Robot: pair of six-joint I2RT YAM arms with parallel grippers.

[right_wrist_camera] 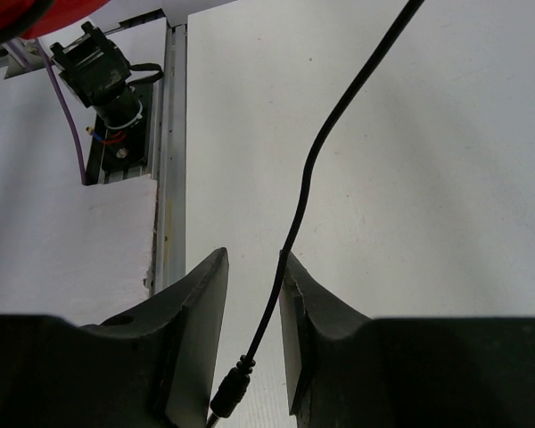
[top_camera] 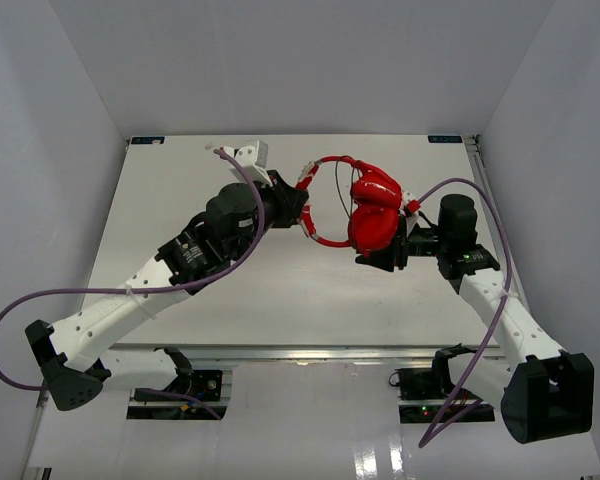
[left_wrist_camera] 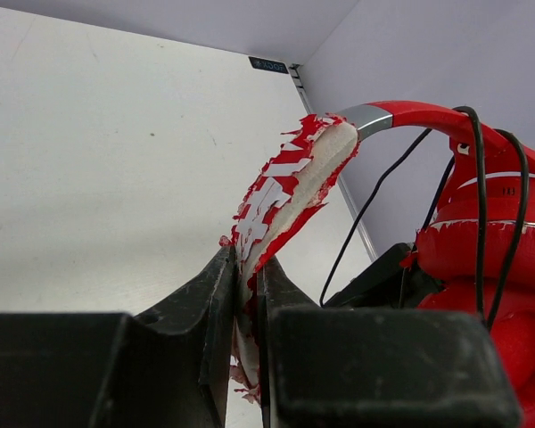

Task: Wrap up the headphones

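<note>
White matte table [top_camera: 280,300], small dark labels [top_camera: 147,140] at its far corners. Plain pale grey walls [top_camera: 300,60] left, right, far. Metal rail [top_camera: 310,350] along near edge, glossy white floor [top_camera: 310,440] nearer. Even light.

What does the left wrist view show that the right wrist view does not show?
Only the left wrist view: the left gripper shut on the peeling red-and-white headband, and the red ear cups with the thin black cable lying over them. Only the right wrist view: the right gripper with its jaws apart, that cable running between them, its plug low in the picture, and a metal rail on the left. Both: the thin black cable and the white table.
</note>
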